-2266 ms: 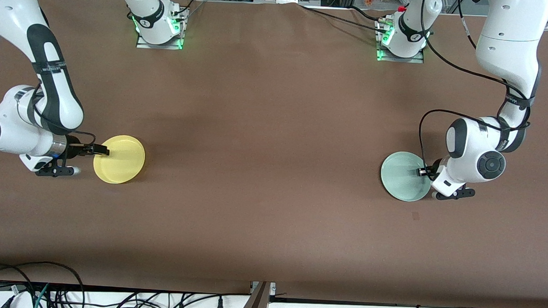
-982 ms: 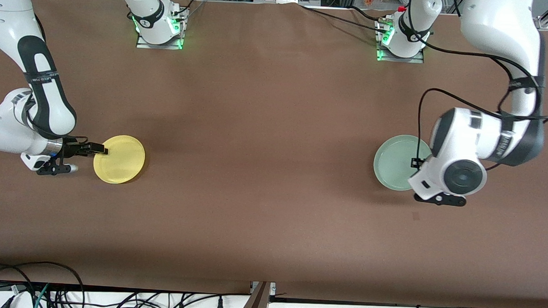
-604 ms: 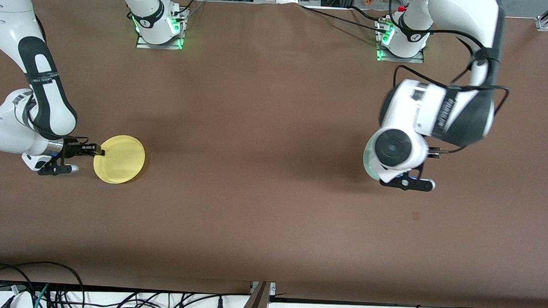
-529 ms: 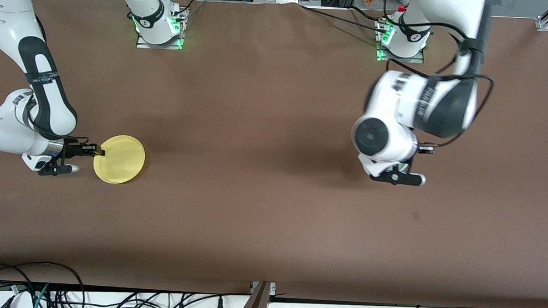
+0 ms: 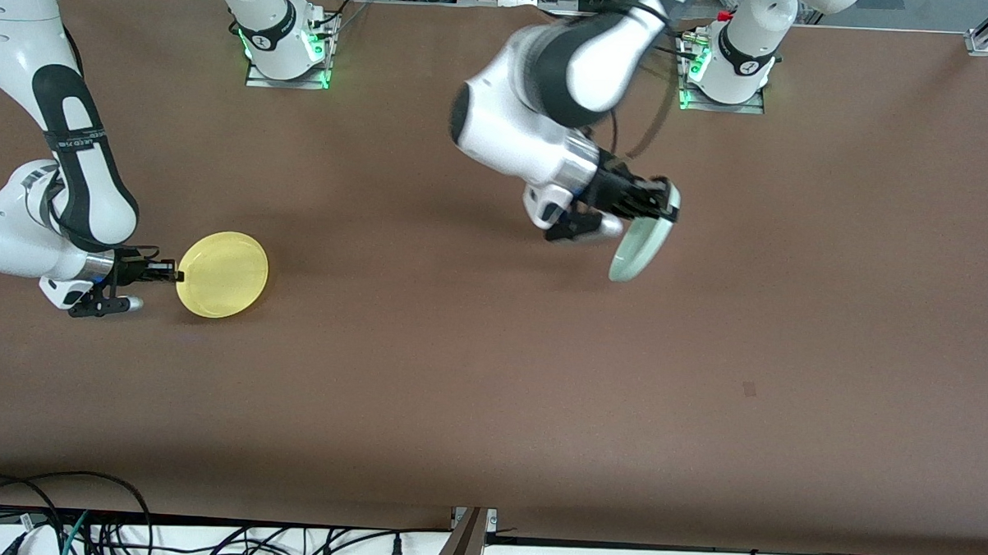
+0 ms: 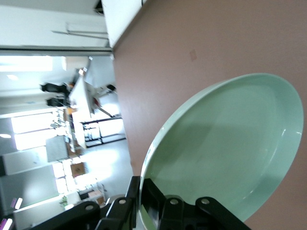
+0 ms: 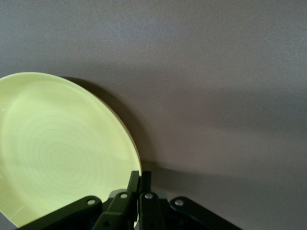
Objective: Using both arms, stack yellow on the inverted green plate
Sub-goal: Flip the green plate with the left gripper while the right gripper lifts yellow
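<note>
My left gripper [image 5: 665, 203] is shut on the rim of the pale mint-green plate [image 5: 640, 247], which hangs tilted on edge in the air over the middle of the table; its hollow face fills the left wrist view [image 6: 225, 153]. My right gripper [image 5: 175, 275] is shut on the rim of the yellow plate [image 5: 223, 275] at the right arm's end of the table. That plate is tipped up slightly with a shadow under it, and it also shows in the right wrist view [image 7: 57, 148].
The brown table [image 5: 425, 374] carries nothing else. The arm bases [image 5: 288, 48] stand along its edge farthest from the front camera. Cables lie off the table's near edge [image 5: 83, 526].
The left arm has lifted the green plate off the table, swung it toward the table's middle and turned it on edge. The right gripper has moved down and closed on the yellow plate's rim.
</note>
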Controlling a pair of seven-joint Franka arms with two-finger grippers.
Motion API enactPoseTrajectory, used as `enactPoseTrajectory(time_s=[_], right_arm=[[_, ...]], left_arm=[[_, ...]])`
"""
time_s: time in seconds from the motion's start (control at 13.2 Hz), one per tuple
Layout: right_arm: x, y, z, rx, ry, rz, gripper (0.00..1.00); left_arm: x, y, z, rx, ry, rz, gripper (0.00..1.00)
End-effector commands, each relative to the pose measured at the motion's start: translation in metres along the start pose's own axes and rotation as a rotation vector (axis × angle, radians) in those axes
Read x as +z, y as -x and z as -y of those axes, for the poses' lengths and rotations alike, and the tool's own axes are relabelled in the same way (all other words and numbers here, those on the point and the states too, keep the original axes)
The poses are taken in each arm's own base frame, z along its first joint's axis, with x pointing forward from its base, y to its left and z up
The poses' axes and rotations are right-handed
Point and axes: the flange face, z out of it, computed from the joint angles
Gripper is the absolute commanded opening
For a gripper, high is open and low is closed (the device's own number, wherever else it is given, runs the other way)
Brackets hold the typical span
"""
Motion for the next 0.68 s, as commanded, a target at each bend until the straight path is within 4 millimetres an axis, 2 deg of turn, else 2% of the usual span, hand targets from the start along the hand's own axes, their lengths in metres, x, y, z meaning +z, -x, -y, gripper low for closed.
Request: enactPoseTrajectory(time_s=[0.0,0.15,0.3,0.38,0.45,0.6], right_arm=[[-0.003,-0.002,-0.001,-0.012,-0.013,-0.017,0.0],[-0.01,-0.007,-0.001,-0.016,-0.009,-0.03,0.0],[-0.023,-0.013,0.002,-0.027,-0.015,-0.025,0.0],[-0.033,-0.017,0.003,-0.034,-0.024,-0.016,0.0],[-0.044,-0.022,0.005,-0.043,-0.031,-0.008,0.0],[-0.065,-0.029,0.009,-0.061,-0.04,0.005,0.0]], left_arm=[[-0.037,0.033,-0.057,-0.071,-0.12,-0.1,0.0],[-0.057,0.066,-0.119,-0.134,-0.247,-0.222,0.0],[-0.067,0.097,-0.173,-0.155,-0.389,-0.341,0.0],[-0.073,0.109,-0.189,-0.147,-0.416,-0.383,0.0],[-0.079,0.114,-0.196,-0.147,-0.421,-0.416,0.0],[-0.103,0.116,-0.208,-0.187,-0.382,-0.496,0.0]])
